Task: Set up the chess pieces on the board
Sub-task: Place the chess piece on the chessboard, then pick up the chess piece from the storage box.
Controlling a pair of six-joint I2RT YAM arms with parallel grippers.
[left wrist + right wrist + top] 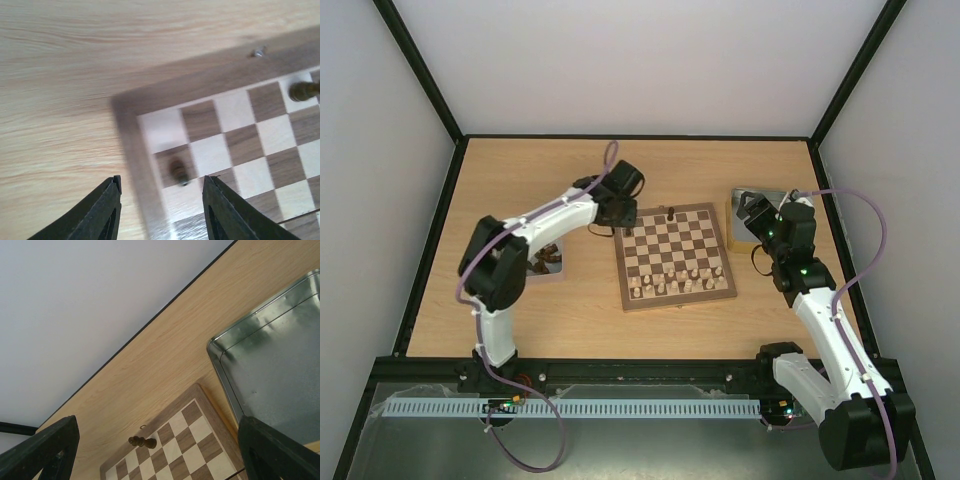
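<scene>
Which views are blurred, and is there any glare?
Left wrist: motion blur smears the board and the dark piece near its corner, while the fingers are sharp. Right wrist: sharp, with a soft sheen on the metal tray and no blown highlights. Top external: even light, sharp, only faint shadows.

Overhead, 2 wrist views; shared board (675, 250)

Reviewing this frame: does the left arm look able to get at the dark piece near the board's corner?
Probably yes. The left gripper hovers just above the board corner, fingers apart, and the dark piece sits on a square in line with the gap, with the neighbouring squares bare.
</scene>
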